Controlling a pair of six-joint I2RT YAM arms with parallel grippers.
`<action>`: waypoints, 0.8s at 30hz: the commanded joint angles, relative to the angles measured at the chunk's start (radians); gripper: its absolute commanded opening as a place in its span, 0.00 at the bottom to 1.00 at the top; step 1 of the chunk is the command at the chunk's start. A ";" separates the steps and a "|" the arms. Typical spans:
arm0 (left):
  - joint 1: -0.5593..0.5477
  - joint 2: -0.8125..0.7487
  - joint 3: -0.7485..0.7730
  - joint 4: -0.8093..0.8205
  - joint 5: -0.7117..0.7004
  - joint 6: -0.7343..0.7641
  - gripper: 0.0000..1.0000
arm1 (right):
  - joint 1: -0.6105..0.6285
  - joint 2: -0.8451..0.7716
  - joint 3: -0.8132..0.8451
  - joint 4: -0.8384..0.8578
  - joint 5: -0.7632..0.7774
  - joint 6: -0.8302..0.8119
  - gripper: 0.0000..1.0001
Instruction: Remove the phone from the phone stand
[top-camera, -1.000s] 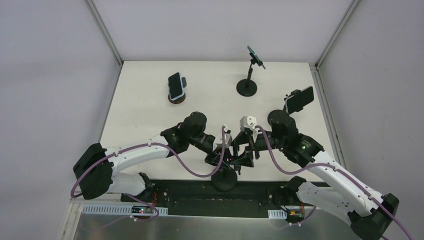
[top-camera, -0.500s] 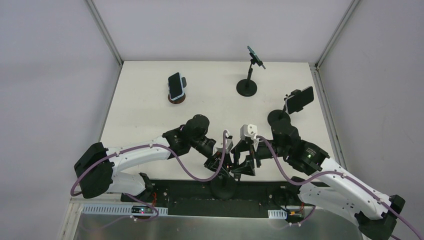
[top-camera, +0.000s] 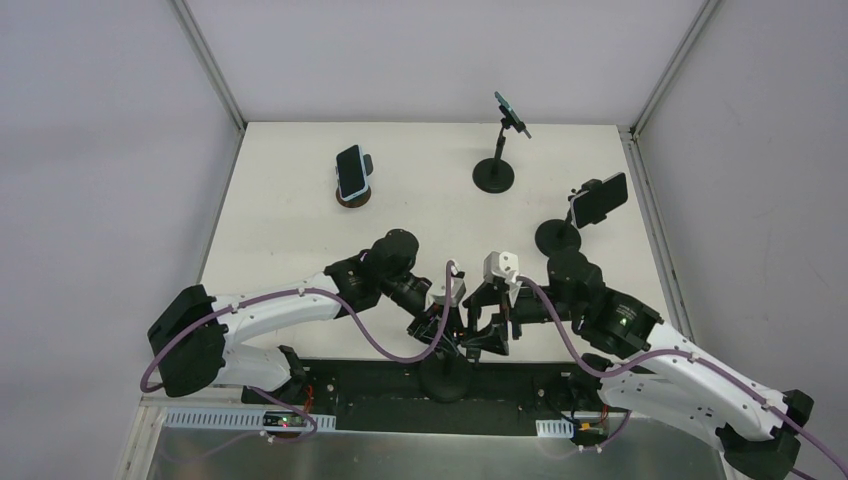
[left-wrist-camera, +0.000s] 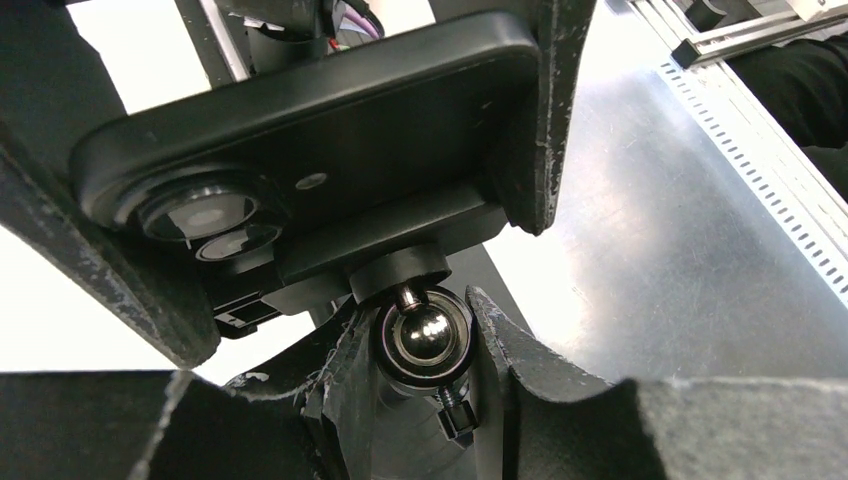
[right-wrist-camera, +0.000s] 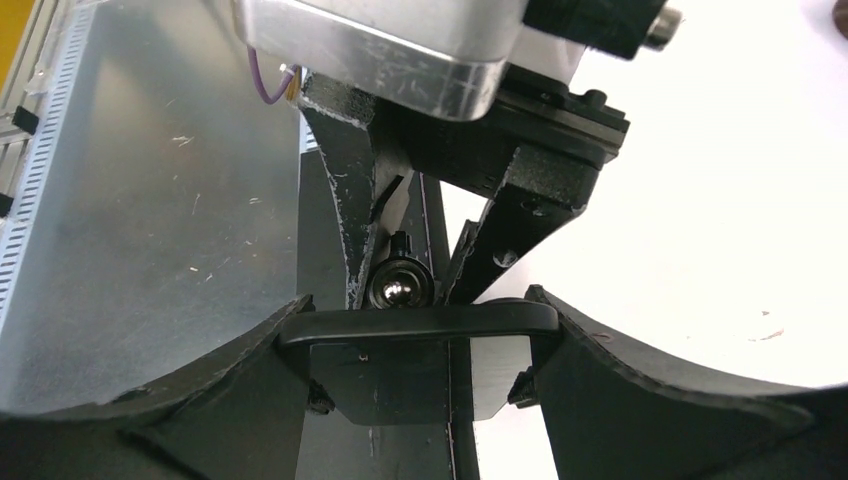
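Observation:
A black phone (left-wrist-camera: 330, 130) sits in the clamp of a black stand at the table's near edge, its camera lenses (left-wrist-camera: 200, 215) facing my left wrist. My left gripper (left-wrist-camera: 425, 350) is shut on the stand's ball joint (left-wrist-camera: 425, 335) just below the clamp. My right gripper (right-wrist-camera: 420, 340) is shut on the phone (right-wrist-camera: 420, 322) across its width, with the ball joint (right-wrist-camera: 395, 288) behind it. In the top view both grippers, left (top-camera: 447, 322) and right (top-camera: 482, 330), meet above the stand's round base (top-camera: 445, 378). The phone is mostly hidden there.
Three other phones stand on holders farther back: one at the left (top-camera: 352, 172), one on a tall stand (top-camera: 512, 112) with a round base (top-camera: 493, 176), and one at the right (top-camera: 598, 200). A metal ledge (right-wrist-camera: 150, 200) lies beyond the near edge.
Both grippers and the stand between them have shifted a little toward the near edge. The right arm has drawn back. Both grips are unchanged.

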 joint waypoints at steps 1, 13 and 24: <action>-0.004 -0.072 0.026 0.054 -0.024 -0.013 0.03 | 0.018 -0.044 -0.029 0.121 0.124 0.056 0.00; -0.004 -0.094 0.026 0.051 -0.134 -0.003 0.54 | 0.082 -0.060 -0.093 0.300 0.266 0.104 0.00; -0.004 -0.079 0.032 0.050 -0.254 0.014 0.25 | 0.127 -0.039 -0.100 0.381 0.279 0.121 0.00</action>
